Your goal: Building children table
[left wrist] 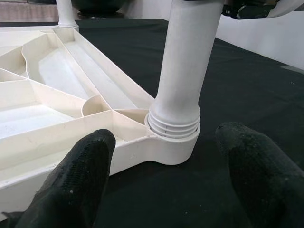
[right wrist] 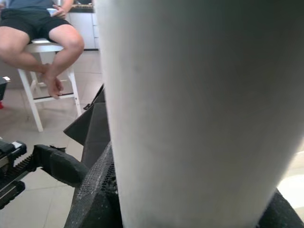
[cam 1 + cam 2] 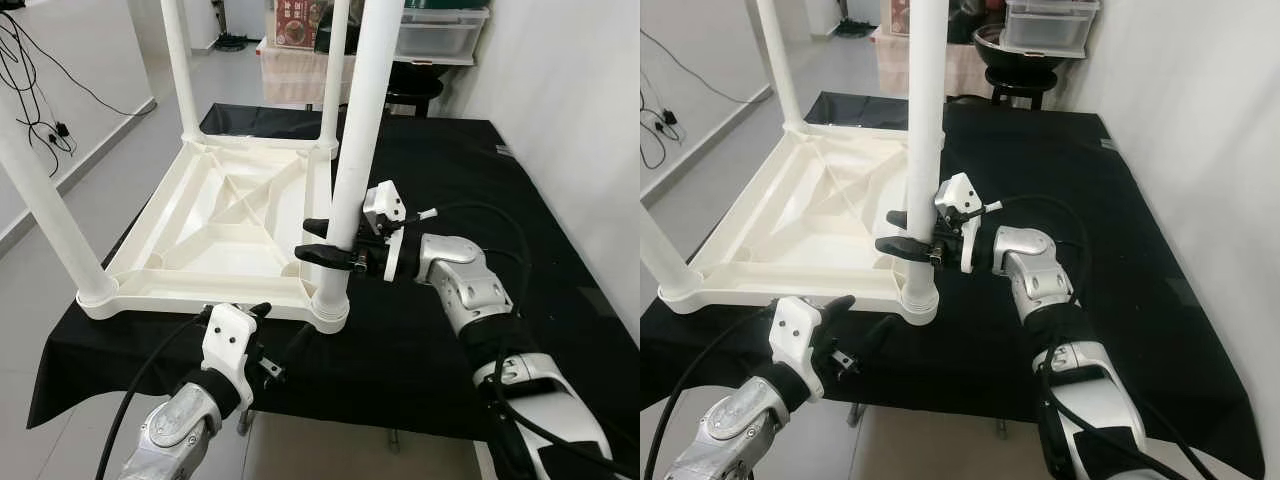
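The white children's table [image 3: 220,230] lies upside down on a black-covered worktop. Its legs stand upright in the corner sockets: near-left [image 3: 45,200], far-left [image 3: 180,70] and far-right [image 3: 335,70]. My right gripper [image 3: 325,240] is shut on the near-right leg [image 3: 360,120], a hand's width above its threaded socket [image 1: 173,142]. That leg [image 2: 199,114] presses against a finger pad [image 2: 95,194] in the right wrist view. My left gripper [image 3: 280,325] is open at the worktop's front edge, just short of that socket and apart from it. Its fingers [image 1: 80,180] point at the socket.
The black worktop [image 3: 480,180] has bare room right of the white table. A white wall runs along the right. Behind stand a black stool [image 3: 415,90] and a storage box [image 3: 440,30]. Cables [image 3: 30,80] lie at the left. A person [image 2: 42,33] sits on a white stool.
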Tool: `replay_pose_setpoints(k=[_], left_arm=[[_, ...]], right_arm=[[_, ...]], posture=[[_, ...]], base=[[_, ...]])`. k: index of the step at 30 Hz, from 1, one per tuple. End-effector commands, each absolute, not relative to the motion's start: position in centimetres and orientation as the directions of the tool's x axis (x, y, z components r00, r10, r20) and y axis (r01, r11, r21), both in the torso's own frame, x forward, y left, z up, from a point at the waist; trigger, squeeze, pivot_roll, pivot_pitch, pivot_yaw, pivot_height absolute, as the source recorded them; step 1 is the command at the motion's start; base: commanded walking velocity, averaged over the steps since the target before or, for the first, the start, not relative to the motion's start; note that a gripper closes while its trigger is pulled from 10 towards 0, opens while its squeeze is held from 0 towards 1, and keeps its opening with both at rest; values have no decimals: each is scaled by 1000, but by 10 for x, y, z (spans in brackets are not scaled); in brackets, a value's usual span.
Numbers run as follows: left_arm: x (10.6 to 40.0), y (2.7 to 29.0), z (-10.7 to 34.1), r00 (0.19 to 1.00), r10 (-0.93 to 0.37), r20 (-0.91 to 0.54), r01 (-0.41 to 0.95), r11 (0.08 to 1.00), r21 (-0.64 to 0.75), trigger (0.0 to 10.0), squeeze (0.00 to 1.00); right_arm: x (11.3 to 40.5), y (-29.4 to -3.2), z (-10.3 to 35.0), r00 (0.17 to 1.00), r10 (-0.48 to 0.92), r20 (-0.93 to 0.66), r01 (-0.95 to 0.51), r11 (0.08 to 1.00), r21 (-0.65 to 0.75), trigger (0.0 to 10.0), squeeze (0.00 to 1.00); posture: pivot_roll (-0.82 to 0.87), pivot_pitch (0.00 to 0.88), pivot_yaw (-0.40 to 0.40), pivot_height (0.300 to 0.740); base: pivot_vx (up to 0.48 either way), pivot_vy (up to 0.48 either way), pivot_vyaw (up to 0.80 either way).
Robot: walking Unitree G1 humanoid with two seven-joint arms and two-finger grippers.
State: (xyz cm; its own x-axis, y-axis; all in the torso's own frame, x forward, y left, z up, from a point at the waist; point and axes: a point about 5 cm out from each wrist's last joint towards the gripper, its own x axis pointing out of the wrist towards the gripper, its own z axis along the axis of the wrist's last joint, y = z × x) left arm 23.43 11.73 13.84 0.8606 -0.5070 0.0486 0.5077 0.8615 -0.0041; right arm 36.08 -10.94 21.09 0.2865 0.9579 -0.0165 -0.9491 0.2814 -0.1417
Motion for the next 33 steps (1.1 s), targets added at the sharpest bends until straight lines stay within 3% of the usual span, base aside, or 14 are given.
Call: replay_pose_setpoints(k=[1,6,7,8,9,12,21,22,23,24,25,26,32,33], left_arm=[[232,117,134,861,-507,31,508,862,-6,10000,0],[232,118,135,862,-506,31,507,862,-6,10000,0],[232,119,135,863,-504,32,505,863,-5,10000,0],[232,119,135,863,-504,32,505,863,-5,10000,0],[232,120,136,864,-502,33,502,865,-6,10000,0],[233,121,136,864,-502,34,503,864,-3,10000,0],[237,121,136,860,-510,31,510,860,-6,10000,0],[237,121,136,862,-505,34,506,863,-5,10000,0],[237,121,136,862,-505,34,506,863,-5,10000,0],[237,121,136,867,-497,38,498,867,-6,10000,0],[237,121,136,867,-497,38,498,867,-6,10000,0],[238,121,136,870,-492,41,492,870,-5,10000,0],[238,120,136,870,-492,42,492,870,-5,10000,0],[238,120,136,868,-494,42,495,869,-7,10000,0]], right_arm=[[359,-110,204,255,966,-40,-961,248,-125,0,0],[355,-105,185,334,939,-82,-938,322,-130,0,0],[357,-95,166,506,850,-148,-862,493,-116,0,0],[357,-95,166,506,850,-148,-862,493,-116,0,0],[351,-87,145,687,696,-208,-720,690,-69,0,0],[329,-71,130,797,554,-242,-590,800,-110,0,0],[337,-69,133,798,557,-228,-592,795,-129,0,0],[338,-68,135,791,570,-223,-603,788,-124,1137,0],[338,-68,135,791,570,-223,-603,788,-124,1137,0],[339,-66,139,776,597,-203,-623,775,-103,10000,0],[339,-66,139,776,597,-203,-623,775,-103,10000,0],[341,-65,146,760,627,-169,-645,760,-79,10000,1000],[337,-58,179,609,792,-28,-793,608,-48,10000,1000],[333,-59,188,493,870,2,-868,492,-67,10000,0]], posture=[[30,53,-69,740],[14,63,-77,740],[-9,72,-81,740],[-9,72,-81,740],[-10,83,-80,740],[-18,73,-60,740],[-19,58,-60,740],[-16,57,-65,740],[-16,57,-65,740],[-13,54,-70,740],[-13,54,-70,740],[-11,55,-71,740],[-10,53,-70,740],[-16,51,-69,740]], base=[[0,0,0],[0,0,0],[0,0,0],[0,0,0],[0,0,0],[0,0,0],[0,0,0],[0,0,0],[0,0,0],[0,0,0],[0,0,0],[0,0,0],[0,0,0],[0,0,0]])
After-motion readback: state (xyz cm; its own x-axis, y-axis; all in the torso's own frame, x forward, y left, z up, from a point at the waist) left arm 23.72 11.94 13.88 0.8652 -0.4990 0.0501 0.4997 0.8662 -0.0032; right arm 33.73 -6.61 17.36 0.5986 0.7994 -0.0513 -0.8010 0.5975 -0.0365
